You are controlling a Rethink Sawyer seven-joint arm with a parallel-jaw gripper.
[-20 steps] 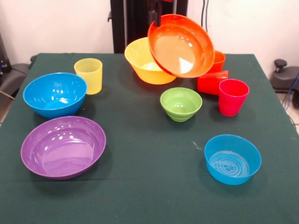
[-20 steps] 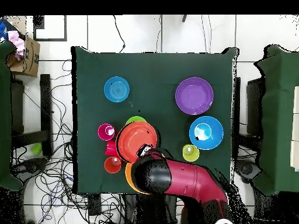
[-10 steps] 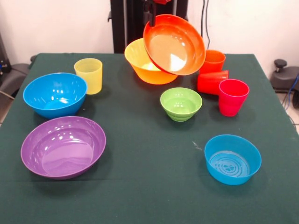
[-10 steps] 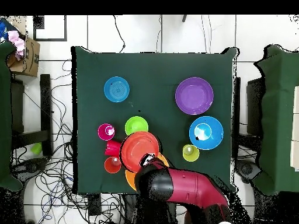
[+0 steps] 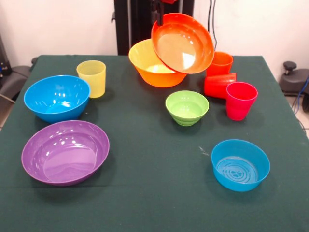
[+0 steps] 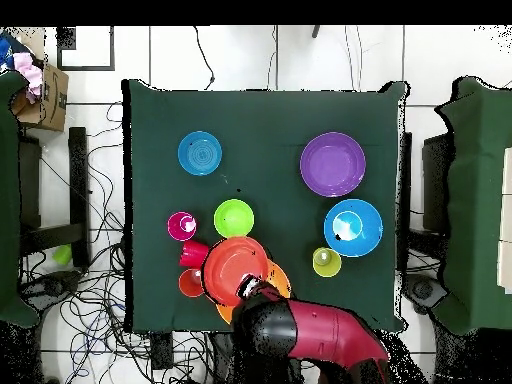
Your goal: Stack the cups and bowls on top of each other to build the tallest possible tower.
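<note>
**Orange-red bowl held tilted over the yellow-orange bowl**

Gripping the wide glossy orange-red plastic bowl by its upper rim, the end effector is pinched shut on it at the counter's far side. The bowl hangs steeply tilted, hollow facing the camera, above the large yellow-orange bowl. Compared with a second ago it has lowered and drawn back toward the robot, uncovering the small light green bowl. Beside it stand the orange cup, a red cup on its side and the magenta-pink cup, unchanged.
</note>
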